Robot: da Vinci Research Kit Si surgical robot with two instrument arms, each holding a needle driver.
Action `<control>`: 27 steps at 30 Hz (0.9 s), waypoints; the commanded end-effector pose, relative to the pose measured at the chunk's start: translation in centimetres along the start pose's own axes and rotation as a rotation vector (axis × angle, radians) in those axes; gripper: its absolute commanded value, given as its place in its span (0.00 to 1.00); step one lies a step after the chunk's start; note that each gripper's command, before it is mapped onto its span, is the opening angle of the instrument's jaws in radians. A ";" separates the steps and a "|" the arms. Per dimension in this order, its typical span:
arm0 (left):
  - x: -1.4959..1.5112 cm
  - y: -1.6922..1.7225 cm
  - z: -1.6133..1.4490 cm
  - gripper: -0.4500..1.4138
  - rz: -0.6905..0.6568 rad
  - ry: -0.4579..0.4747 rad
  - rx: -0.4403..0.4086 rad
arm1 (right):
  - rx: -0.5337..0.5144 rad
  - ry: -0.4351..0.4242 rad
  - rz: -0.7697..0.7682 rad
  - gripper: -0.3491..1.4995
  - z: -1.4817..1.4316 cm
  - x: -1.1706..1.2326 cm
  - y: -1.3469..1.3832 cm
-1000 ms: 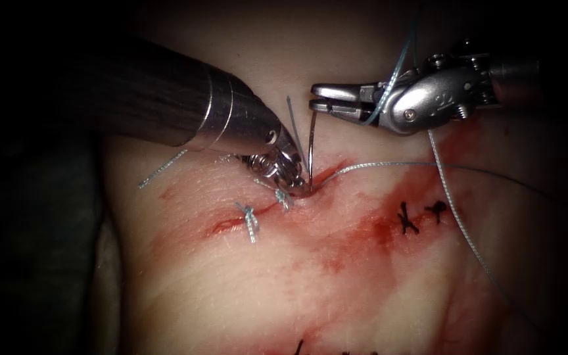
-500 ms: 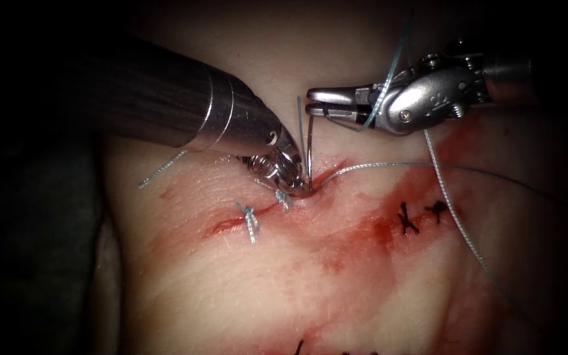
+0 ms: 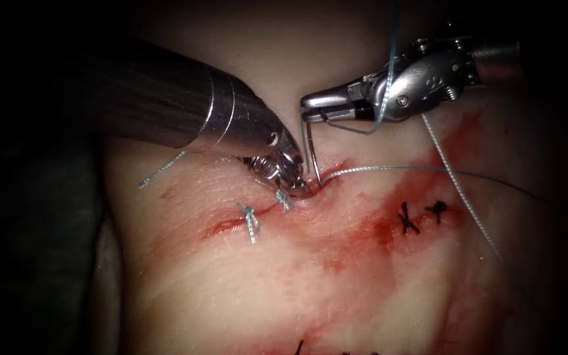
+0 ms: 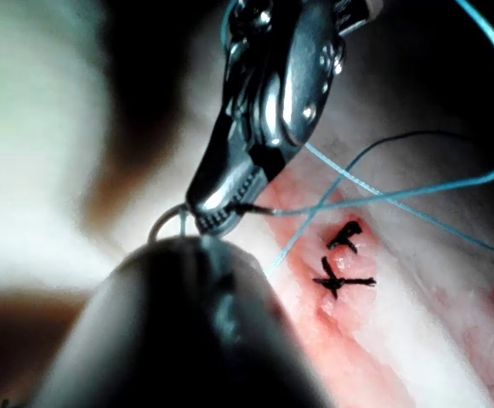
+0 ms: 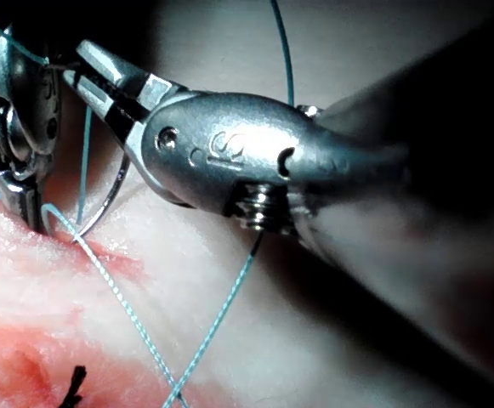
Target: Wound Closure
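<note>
Lifted slightly, right tool (image 3: 310, 105) clamps needle (image 3: 309, 148) near its upper end, centre frame; lower curve seemingly in tissue (image 3: 297, 263). Left tool (image 3: 290, 172) jaws: cannot tell.

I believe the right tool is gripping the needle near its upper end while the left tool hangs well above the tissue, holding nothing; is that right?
Not quite. The right tool does grip the needle near its upper end, but the left tool is not hanging above the tissue: the endoscope view shows its tip down at the cut, beside where the needle enters. What it holds cannot be made out.
</note>
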 end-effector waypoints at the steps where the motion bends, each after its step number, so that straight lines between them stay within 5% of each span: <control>1: 0.04 0.00 0.07 0.00 0.000 0.000 0.001 | -0.025 0.010 0.010 0.00 0.08 -0.03 0.04; 6: 0.05 0.00 0.08 0.00 0.001 -0.001 0.002 | -0.114 -0.031 0.012 0.00 0.09 0.00 0.05; 27: 0.04 0.00 0.08 0.00 0.007 -0.009 0.002 | -0.125 -0.036 0.089 0.00 0.08 0.01 0.04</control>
